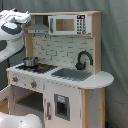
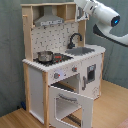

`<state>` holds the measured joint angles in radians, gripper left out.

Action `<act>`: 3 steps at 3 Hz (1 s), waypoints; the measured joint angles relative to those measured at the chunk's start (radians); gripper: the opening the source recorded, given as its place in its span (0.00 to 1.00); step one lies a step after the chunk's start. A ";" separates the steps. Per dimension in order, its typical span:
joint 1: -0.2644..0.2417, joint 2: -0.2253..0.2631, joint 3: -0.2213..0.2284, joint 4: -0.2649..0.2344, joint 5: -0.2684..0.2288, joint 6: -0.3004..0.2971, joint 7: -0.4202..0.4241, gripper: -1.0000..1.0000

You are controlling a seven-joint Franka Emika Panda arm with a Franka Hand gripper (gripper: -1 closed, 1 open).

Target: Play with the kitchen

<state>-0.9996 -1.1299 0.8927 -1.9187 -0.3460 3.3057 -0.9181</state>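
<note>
— While the arm [image 2: 102, 12] hangs at the kitchen's [image 2: 65, 75] top cabinet, where does the work lie?
— Below and in front of it: hob, sink, open oven door [image 2: 70, 106]. Jaw state: cannot tell.

The white and light-wood kitchen [image 2: 60, 70] stands upright, oven door hanging open.

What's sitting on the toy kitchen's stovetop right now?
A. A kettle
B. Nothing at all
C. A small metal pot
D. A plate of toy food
C. In both exterior views a small shiny metal pot stands on the hob of the kitchen, beside the grey sink with its black faucet.
</note>
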 joint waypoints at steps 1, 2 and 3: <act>-0.049 -0.060 -0.004 0.018 0.000 -0.022 0.102 1.00; -0.089 -0.124 -0.009 0.039 0.001 -0.058 0.210 1.00; -0.113 -0.169 -0.013 0.053 0.003 -0.091 0.289 1.00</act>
<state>-1.1129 -1.2991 0.8794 -1.8655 -0.3435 3.2147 -0.6288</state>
